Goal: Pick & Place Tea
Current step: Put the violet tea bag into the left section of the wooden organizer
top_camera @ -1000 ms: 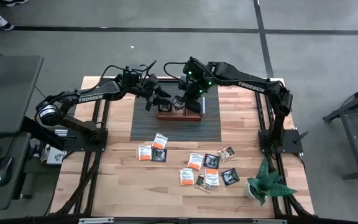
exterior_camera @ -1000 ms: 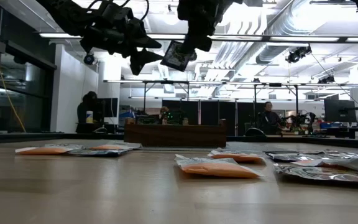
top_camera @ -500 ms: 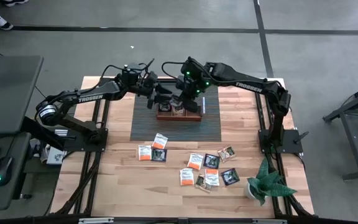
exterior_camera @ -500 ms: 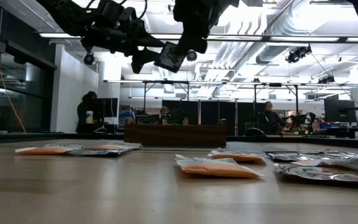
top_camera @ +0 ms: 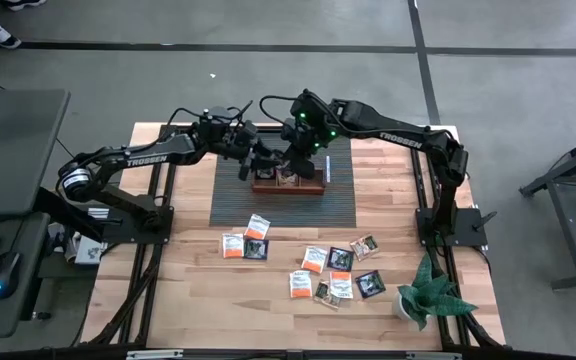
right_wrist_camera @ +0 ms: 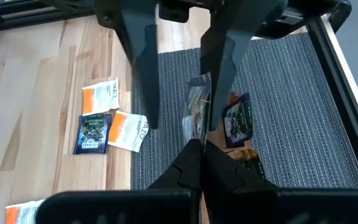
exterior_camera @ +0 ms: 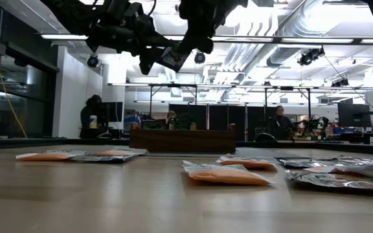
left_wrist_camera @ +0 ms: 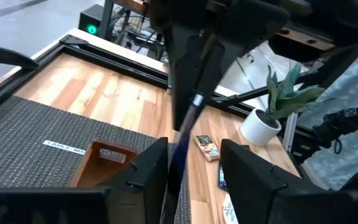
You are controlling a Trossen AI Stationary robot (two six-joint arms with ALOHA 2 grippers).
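Jaws of the right gripper (exterior_camera: 188, 46) are clenched on a dark tea sachet (exterior_camera: 173, 59) held in the air above the wooden tray (top_camera: 288, 184), while the left gripper (left_wrist_camera: 191, 163) meets it from the other side, its jaws parted around the sachet's edge. Whether they press it cannot be told. Other sachets (top_camera: 313, 259) lie scattered on the bench (top_camera: 208, 300) near a potted plant (top_camera: 426, 295), well apart from the tray.
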